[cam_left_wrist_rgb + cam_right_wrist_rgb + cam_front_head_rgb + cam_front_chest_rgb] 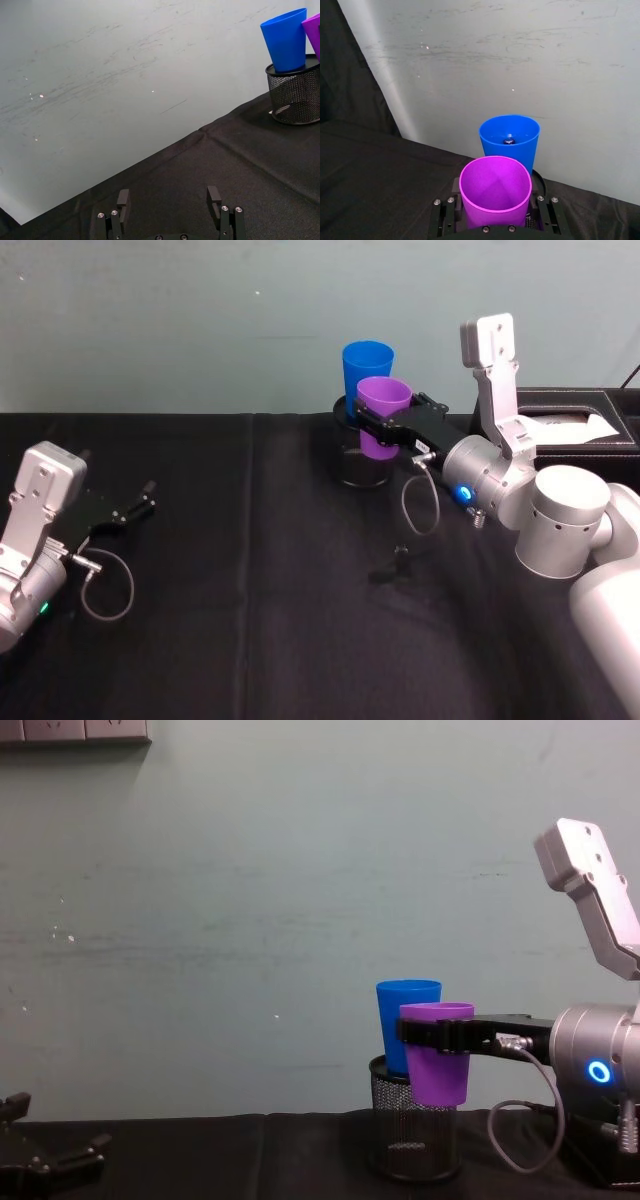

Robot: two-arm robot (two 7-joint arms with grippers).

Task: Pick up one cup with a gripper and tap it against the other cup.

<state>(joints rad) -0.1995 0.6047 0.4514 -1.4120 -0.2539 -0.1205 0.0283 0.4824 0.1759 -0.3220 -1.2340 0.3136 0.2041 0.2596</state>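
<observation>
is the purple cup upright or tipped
Upright: the purple cup hangs mouth-up in the right hand, above the table, beside the blue cup.

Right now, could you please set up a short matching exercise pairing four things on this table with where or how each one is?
Things:
1. purple cup
2. blue cup
3. left gripper
4. tissue box

States:
A. standing on the mesh pen holder
B. open and empty, low over the black cloth
C. clamped in the right gripper, lifted off the table
D. at the table's far right, behind the right arm

Pairs: 1-C, 2-A, 3-B, 4-D
</observation>
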